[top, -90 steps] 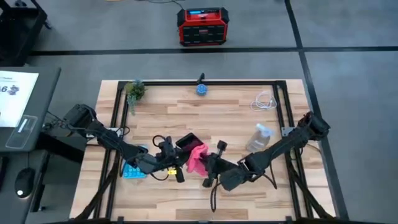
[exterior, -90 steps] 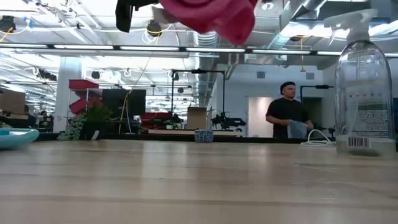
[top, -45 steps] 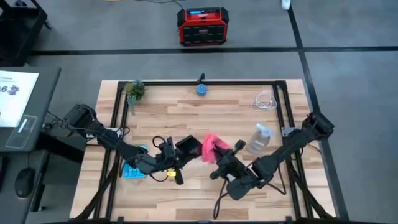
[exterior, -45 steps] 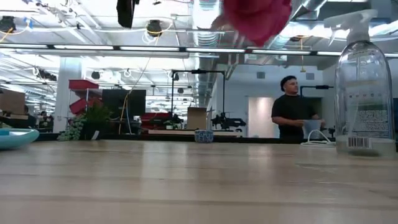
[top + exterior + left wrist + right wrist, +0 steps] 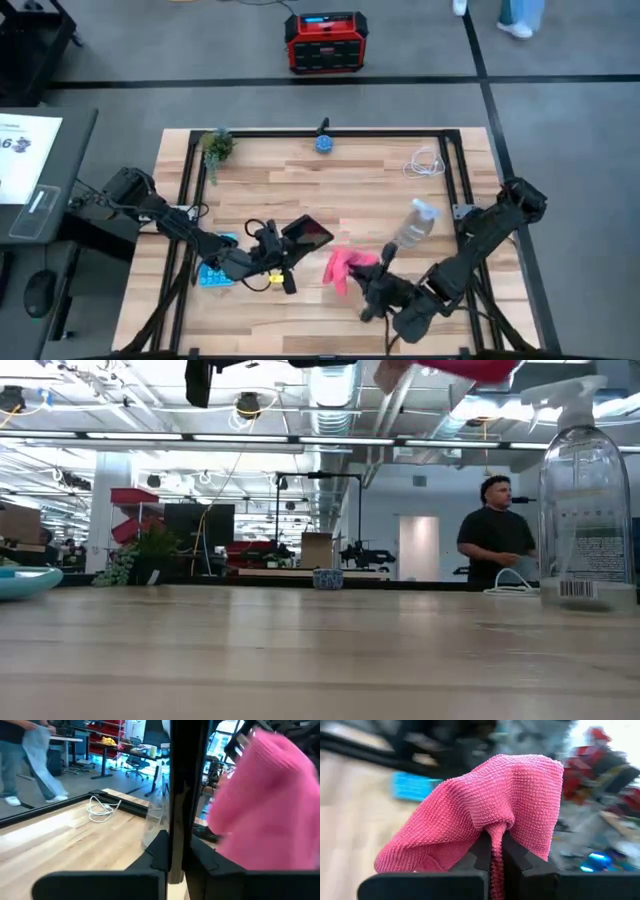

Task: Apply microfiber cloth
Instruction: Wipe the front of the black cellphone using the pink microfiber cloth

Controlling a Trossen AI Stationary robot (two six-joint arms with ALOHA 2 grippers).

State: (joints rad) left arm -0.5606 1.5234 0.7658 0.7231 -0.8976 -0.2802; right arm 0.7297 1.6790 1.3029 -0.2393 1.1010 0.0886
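Note:
The pink-red microfiber cloth (image 5: 343, 265) hangs above the table's near middle, bunched in my shut right gripper (image 5: 368, 272). It fills the right wrist view (image 5: 490, 810) and shows at the top of the low view (image 5: 470, 368). Just to its left, my left gripper (image 5: 284, 258) is shut on a black phone (image 5: 308, 235). The phone stands edge-on in the left wrist view (image 5: 177, 780), with the cloth (image 5: 270, 805) close beside it but apart from it. My left gripper pinches the phone's two flat faces between its fingers at the end nearest the gripper (image 5: 175, 851). The phone juts out beyond the fingertips, clear of the table. My right gripper pinches a gathered fold of the cloth (image 5: 494, 836) between its two fingers. The rest of the cloth bulges out past the fingertips and droops slack, clear of the table.
A clear spray bottle (image 5: 415, 225) stands right of the cloth. A light blue calculator (image 5: 210, 273) lies under the left arm. At the far edge are a white cable (image 5: 425, 162), a small plant (image 5: 216, 145) and a blue cup (image 5: 324, 144). A person (image 5: 495, 540) walks beyond the table.
My right gripper has carried the cloth away from the phone, toward the table's right and near edges, and has turned as it went. The cloth, which lay against the phone a second ago, now hangs apart from it. It has also risen in the low view.

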